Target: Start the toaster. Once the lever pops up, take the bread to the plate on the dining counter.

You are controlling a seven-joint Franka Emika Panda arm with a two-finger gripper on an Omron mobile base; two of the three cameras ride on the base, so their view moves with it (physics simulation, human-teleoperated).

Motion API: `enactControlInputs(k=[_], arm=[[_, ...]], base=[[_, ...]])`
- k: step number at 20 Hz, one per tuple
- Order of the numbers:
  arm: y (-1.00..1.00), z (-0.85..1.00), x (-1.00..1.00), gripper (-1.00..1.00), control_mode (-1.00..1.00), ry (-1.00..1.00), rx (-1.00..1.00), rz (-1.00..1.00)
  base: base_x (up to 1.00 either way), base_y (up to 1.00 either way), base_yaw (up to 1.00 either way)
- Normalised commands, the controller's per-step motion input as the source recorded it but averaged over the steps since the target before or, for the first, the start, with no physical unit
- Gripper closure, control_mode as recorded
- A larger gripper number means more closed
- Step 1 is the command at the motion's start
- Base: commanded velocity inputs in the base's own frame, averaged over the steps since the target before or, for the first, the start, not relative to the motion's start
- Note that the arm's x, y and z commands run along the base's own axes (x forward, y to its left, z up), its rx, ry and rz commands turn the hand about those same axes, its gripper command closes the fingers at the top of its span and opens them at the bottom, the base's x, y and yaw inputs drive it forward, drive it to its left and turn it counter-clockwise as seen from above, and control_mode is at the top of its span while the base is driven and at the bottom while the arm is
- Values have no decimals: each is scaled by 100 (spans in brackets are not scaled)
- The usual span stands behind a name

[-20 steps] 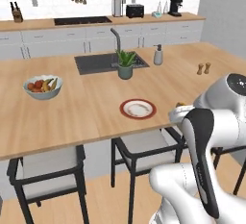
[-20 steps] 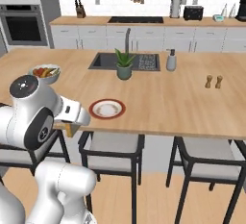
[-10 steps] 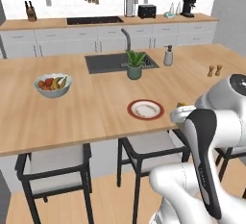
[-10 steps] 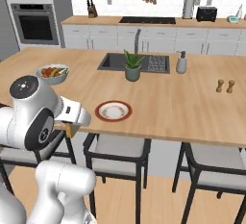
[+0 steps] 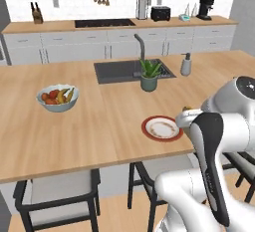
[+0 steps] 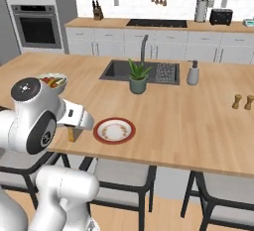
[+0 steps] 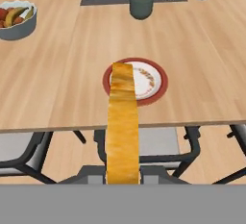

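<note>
My gripper (image 7: 122,175) is shut on the bread (image 7: 122,122), a tan slice seen edge-on that reaches up toward the plate (image 7: 136,81). The red-rimmed plate (image 5: 161,128) lies near the front edge of the dining counter (image 5: 99,126). In the right base view the bread (image 6: 71,134) hangs under my hand just left of the plate (image 6: 114,130), at the counter's (image 6: 198,121) edge. The black toaster (image 5: 160,13) stands on the far back worktop, and it is also the toaster (image 6: 221,16) at the upper right of that view.
A fruit bowl (image 5: 58,97) sits on the counter's left part. A potted plant (image 5: 148,75) and a soap dispenser (image 5: 186,64) stand by the dark sink (image 5: 119,70). Salt and pepper shakers (image 6: 242,101) are at the right. Dark-framed stools (image 6: 119,175) stand below the front edge.
The whole picture has shifted: the base has driven nearer the dining counter, so the plate lies closer in front. My gripper has kept its hold on the bread.
</note>
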Motion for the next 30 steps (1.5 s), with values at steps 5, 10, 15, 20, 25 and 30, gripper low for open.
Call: enactControlInputs(k=[5,10,15,20,25,30], arm=[[-4,-9,27,100,-100,1,3,2],[-23,-17,91,100,-100,1,14,7],[-11,-35,96,100,-100,1,12,7],[0,-55,78,100,-100,1,4,1],[0,-62,58,100,-100,4,0,0],[0,-55,57,100,-100,5,0,0]], base=[[36,-1,3],[0,0,0],[0,0,0],[0,0,0],[0,0,0],[0,0,0]])
